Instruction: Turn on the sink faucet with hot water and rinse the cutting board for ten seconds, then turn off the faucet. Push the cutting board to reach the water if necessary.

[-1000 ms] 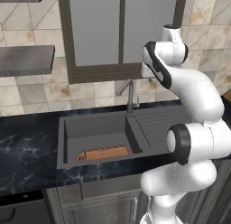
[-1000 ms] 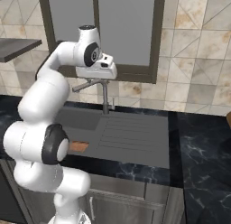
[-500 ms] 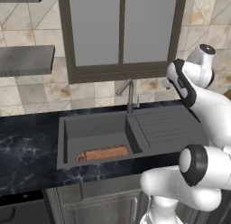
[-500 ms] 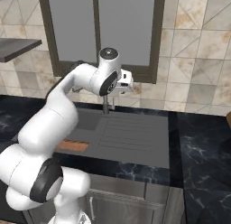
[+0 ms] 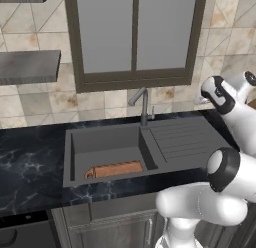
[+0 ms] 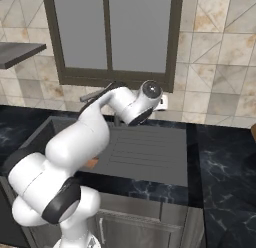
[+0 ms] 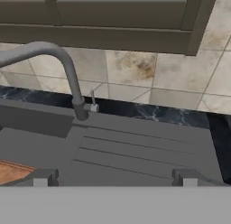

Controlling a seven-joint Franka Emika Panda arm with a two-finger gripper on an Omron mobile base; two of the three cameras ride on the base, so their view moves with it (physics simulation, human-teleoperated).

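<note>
The sink faucet (image 5: 143,106) stands at the back edge of the sink (image 5: 112,147), just where the deep basin meets the ribbed drainboard. Its spout leans out over the basin. A small lever (image 7: 93,99) sticks up from its base on the drainboard side.

The cutting board (image 5: 114,169) lies flat on the basin floor, by the front wall, well away from the faucet. Its loop end points away from the drainboard. In the hand view only one reddish corner (image 7: 10,170) of it shows, and the rest is cut off. In the right base view the white arm covers most of it, and just a small orange bit (image 6: 92,163) peeks out.

The gripper (image 7: 113,177) hangs above the drainboard, on the far side of it from the basin, and looks toward the faucet. Its two dark tips stand wide apart with nothing between them and touch nothing. In the left base view the hand is right of the window, partly hidden behind the wrist, so its fingers are hard to make out there. In the right base view the fingers are hidden behind the wrist.
</note>
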